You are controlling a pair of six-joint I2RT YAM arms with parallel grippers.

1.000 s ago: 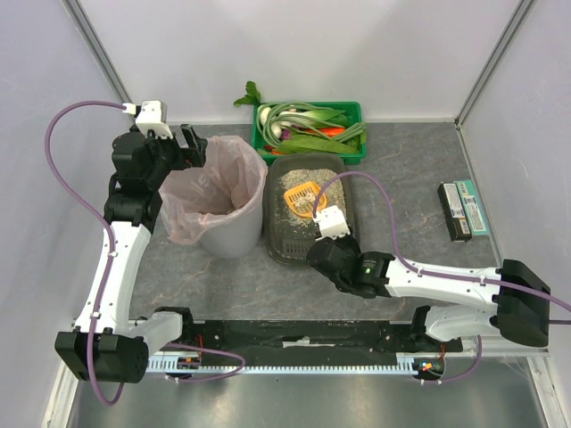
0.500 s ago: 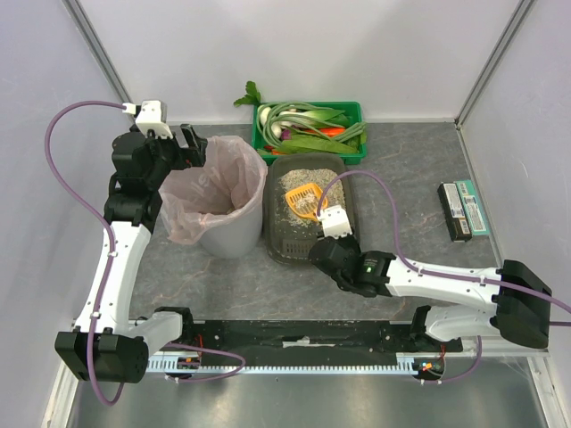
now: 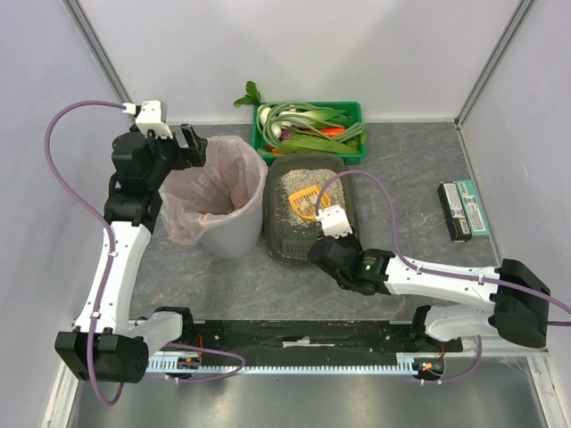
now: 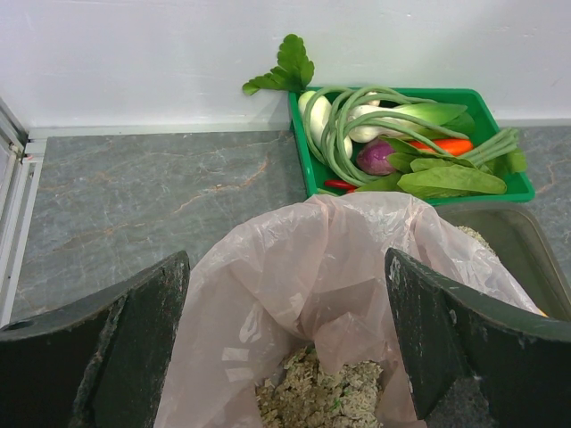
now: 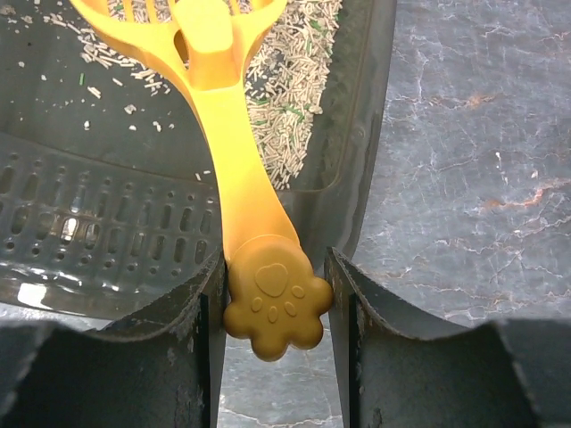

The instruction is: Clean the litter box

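My left gripper is hanging wide open over the round grey bin with its pink liner, unmoved. Just right of the bin, the shallow dark grey plastic litter box is holding pale litter. My right gripper is clamping the orange plastic scoop by its paw-shaped handle, drawn slightly nearer than 1 second ago. A grey marbled tabletop and white walls are surrounding us.

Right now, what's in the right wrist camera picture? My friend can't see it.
The right pincer is shut on the paw-shaped end of a yellow scoop. Its slotted head reaches into pale litter in the dark grey litter box, with grey marbled table on the right.
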